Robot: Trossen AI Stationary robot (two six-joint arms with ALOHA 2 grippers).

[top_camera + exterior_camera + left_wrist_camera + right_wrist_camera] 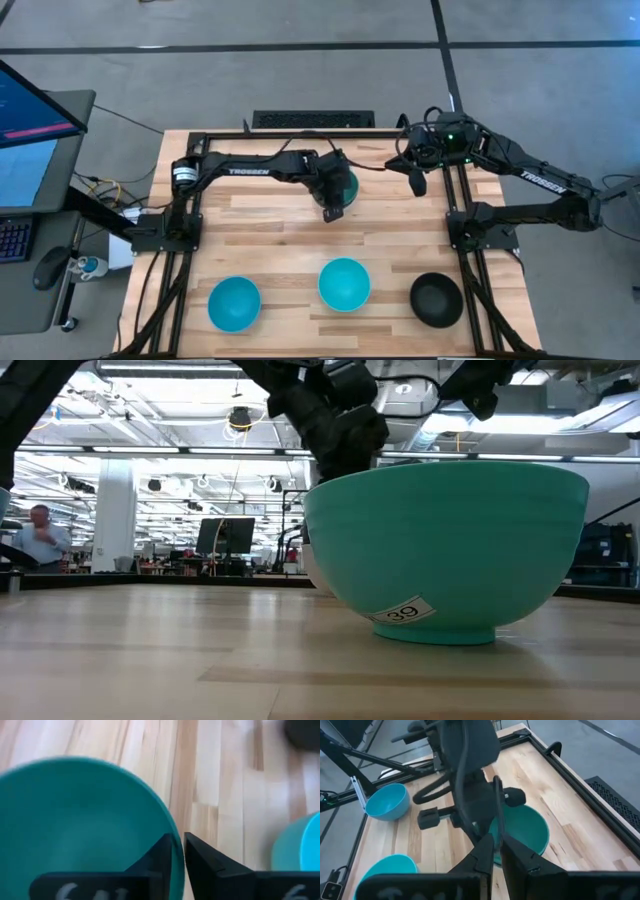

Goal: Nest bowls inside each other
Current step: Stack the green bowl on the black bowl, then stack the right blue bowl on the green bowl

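Observation:
A dark teal-green bowl sits at the table's far middle, with my left gripper shut on its rim. It also shows in the left wrist view and the right wrist view. Two turquoise bowls and a black bowl stand upright on their bases in a row along the near edge. The white bowl and a second black bowl are not clearly in view. My right gripper hangs shut and empty at the far right, clear of the teal bowl. My left gripper holds the teal bowl by its rim on the side toward the table's near edge. One finger is inside the bowl and the other is outside. The fingers come from above, pointing down. I cannot tell whether the bowl rests on the table.
The middle turquoise bowl fills the low view and hides most of the table behind it. Black frame rails run along the table's left and right sides. Bare wood lies between the teal bowl and the near row.

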